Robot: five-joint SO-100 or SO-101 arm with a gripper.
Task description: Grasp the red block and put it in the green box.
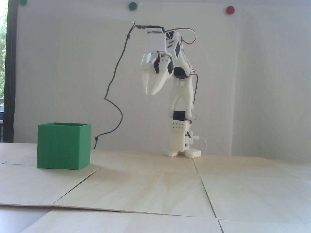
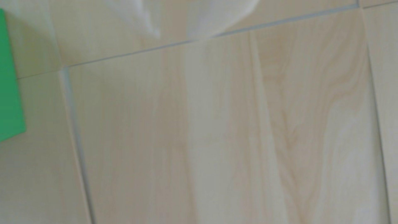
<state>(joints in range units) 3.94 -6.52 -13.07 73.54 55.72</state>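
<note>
In the fixed view, the large green ribbed plastic box stands on the pale wood-panel bench at eight o'clock. The white two-finger pincer hangs high at centre, tips nearly together, holding nothing. No red block is visible in either view.

Box on the table near its left edge in the fixed view; arm farther right, toward the back edge; gripper high between them.
</note>
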